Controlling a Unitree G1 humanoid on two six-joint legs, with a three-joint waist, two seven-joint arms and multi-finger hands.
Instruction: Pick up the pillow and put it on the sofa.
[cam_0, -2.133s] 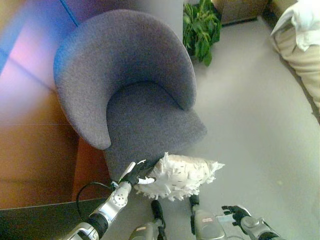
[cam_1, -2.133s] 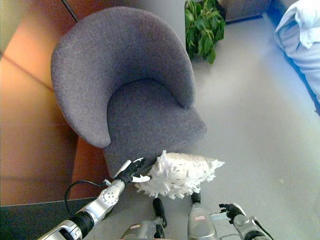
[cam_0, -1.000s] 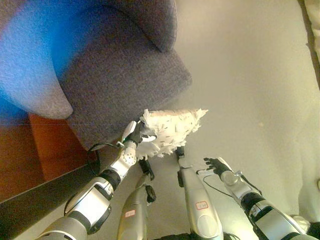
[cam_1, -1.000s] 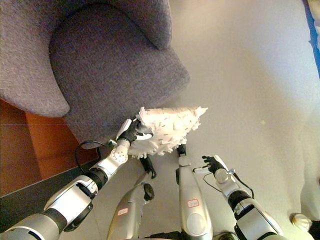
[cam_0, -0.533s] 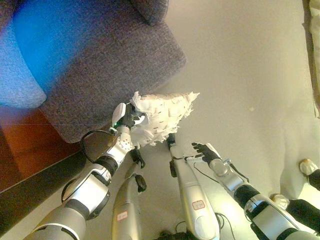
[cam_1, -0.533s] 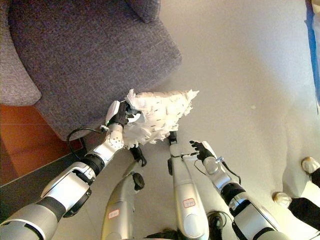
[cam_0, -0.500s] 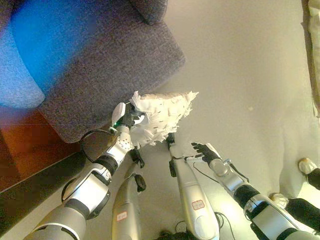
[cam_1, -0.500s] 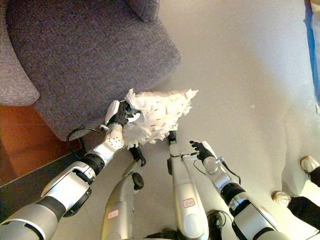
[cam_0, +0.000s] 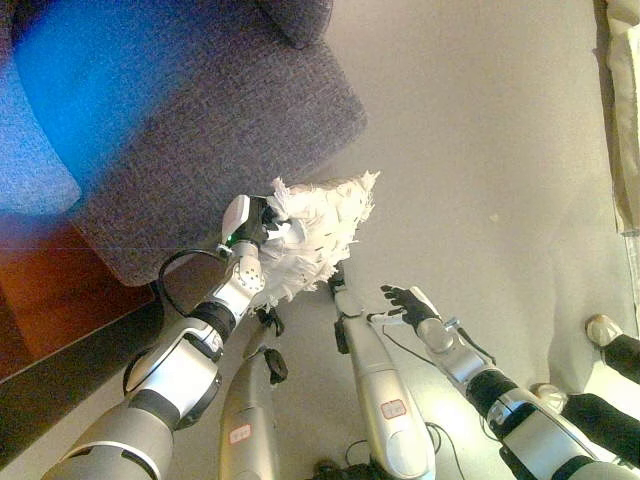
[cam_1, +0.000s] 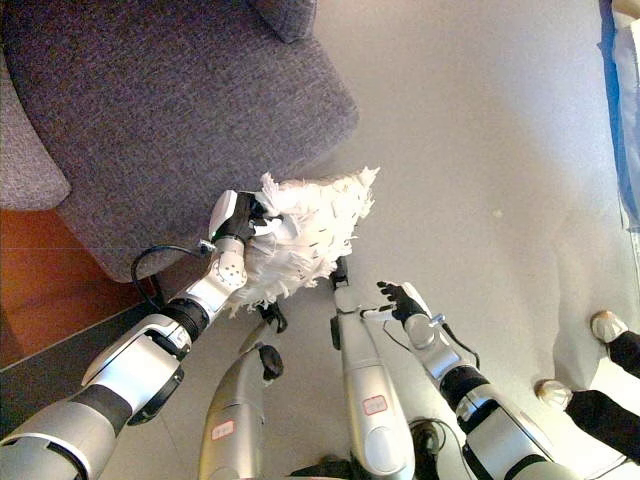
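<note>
Pillow (cam_1: 303, 235) is resting on the floor by the left hand (cam_1: 243, 218), which is pinching its upper left corner, just beside the front edge of the sofa (cam_1: 190, 110). The seat is lying up-left. The right hand (cam_1: 404, 301) is hovering empty, fingers relaxed.

Lounge or living-room setting. Grey upholstered armchair (cam_1: 180, 110) fills 10 to 12 o'clock, standing on a smooth pale grey floor (cam_1: 480, 150). Reddish-brown wood panel (cam_1: 60, 290) at 9 o'clock. Beige cushioned furniture edge (cam_0: 622, 110) at 2 o'clock. A person's shoes (cam_0: 602, 328) at 4 o'clock.
</note>
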